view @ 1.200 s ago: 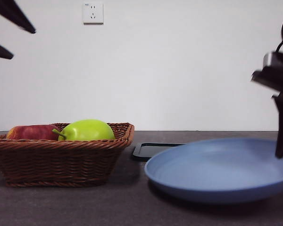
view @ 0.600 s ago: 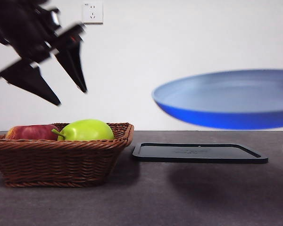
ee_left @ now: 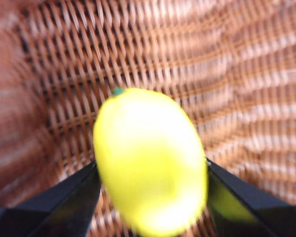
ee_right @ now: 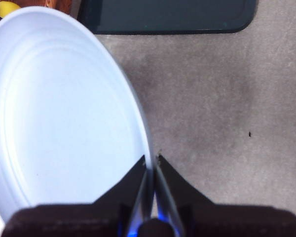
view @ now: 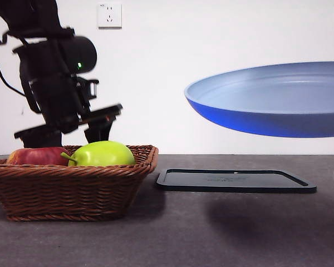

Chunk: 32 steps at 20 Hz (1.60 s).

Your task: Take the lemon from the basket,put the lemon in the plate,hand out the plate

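The lemon (ee_left: 150,158) lies inside the wicker basket (view: 72,183), hidden in the front view behind the fruit and rim. My left gripper (view: 72,136) has come down into the basket (ee_left: 237,74). In its blurred wrist view it (ee_left: 152,165) is open, one jaw close on each side of the lemon. My right gripper (ee_right: 152,160) is shut on the rim of the light-blue plate (ee_right: 64,123). It holds the empty plate (view: 278,105) tilted in the air, high above the table at the right.
A green pear (view: 103,153) and a red apple (view: 36,156) sit in the basket in front of the left gripper. A flat black tray (view: 234,181) lies on the table under the raised plate and also shows in the right wrist view (ee_right: 167,15).
The plate went from resting low in front of the tray to hanging high in the air. The left arm came down from the upper left into the basket, around the lemon.
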Motion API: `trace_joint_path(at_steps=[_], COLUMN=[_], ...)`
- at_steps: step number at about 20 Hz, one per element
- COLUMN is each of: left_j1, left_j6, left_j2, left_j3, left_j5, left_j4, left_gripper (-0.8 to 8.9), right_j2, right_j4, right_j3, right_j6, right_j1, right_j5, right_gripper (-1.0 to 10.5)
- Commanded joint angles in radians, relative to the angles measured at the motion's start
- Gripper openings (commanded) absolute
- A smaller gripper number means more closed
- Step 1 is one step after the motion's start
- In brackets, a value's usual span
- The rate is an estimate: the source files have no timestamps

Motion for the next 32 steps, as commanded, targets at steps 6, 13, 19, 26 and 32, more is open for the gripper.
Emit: trace_joint_path(at_steps=[6,13,19,26,32], left_j1=[-0.011,-0.055,-0.425,-0.614,-0.62], left_j6=[0.063,0.095,0.124,0.2,0.2], left_j2=[0.017,-0.292,-0.364,-0.249,-0.174], left_j3=[0.015,0.015,0.015,0.015,0.015], left_j5=[-0.006,0.171,0.143,-0.064,-0.057], left_j4=[0.071,0.06,0.13,0.172,0.16], left_gripper=[1.82,1.79,1.8,1.8,2.52], right_j2=[0.004,0.211,0.355,0.354,0.354], right_j4=[0.013,0.096,0.193,0.192,0.182], right_j3=[0.013,0.013,0.013,0.013,0.013], right_j6=[0.003,0.056,0.064,0.066,0.066], right_j1=[0.002,0.003,0.019,0.023,0.023], right_j5=[-0.003,-0.012,-0.142,-0.143,-0.143], right_gripper=[0.0,0.0,0.0,0.0,0.0])
